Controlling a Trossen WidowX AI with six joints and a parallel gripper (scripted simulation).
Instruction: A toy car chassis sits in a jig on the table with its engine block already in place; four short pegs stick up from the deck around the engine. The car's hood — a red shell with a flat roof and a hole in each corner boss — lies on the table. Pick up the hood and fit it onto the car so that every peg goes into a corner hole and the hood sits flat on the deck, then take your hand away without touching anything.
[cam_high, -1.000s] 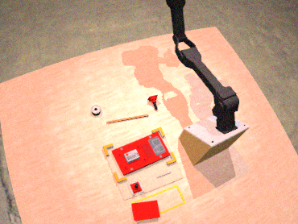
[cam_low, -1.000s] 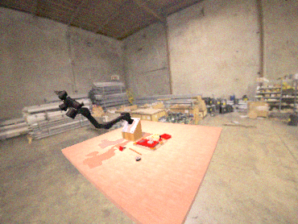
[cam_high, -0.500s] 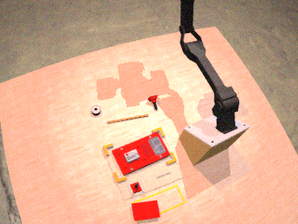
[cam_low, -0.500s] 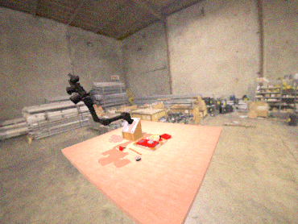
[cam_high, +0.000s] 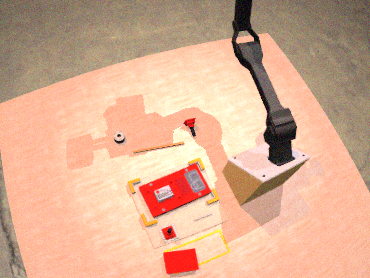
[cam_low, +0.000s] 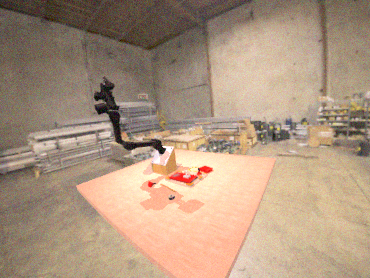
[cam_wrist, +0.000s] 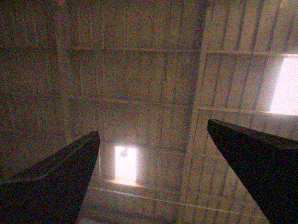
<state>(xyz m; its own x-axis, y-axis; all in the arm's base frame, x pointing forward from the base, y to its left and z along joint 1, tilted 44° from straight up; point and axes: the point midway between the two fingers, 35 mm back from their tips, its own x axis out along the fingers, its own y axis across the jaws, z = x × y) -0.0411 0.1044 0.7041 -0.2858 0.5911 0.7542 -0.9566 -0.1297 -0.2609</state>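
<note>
Fingers spread wide, empty, aimed at ceiling; hood (cam_high: 180, 261) on table.

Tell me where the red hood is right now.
In the top view the hood lies on the table near the bottom edge, partly inside the yellow outline, just below the chassis in its jig.

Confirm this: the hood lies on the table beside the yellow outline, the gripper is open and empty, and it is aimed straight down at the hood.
Not quite. The gripper is raised high and aimed upward: the wrist view shows only roof between its open fingers. The rest holds: the hood lies on the table beside the yellow outline, and the gripper is open and empty.
</note>
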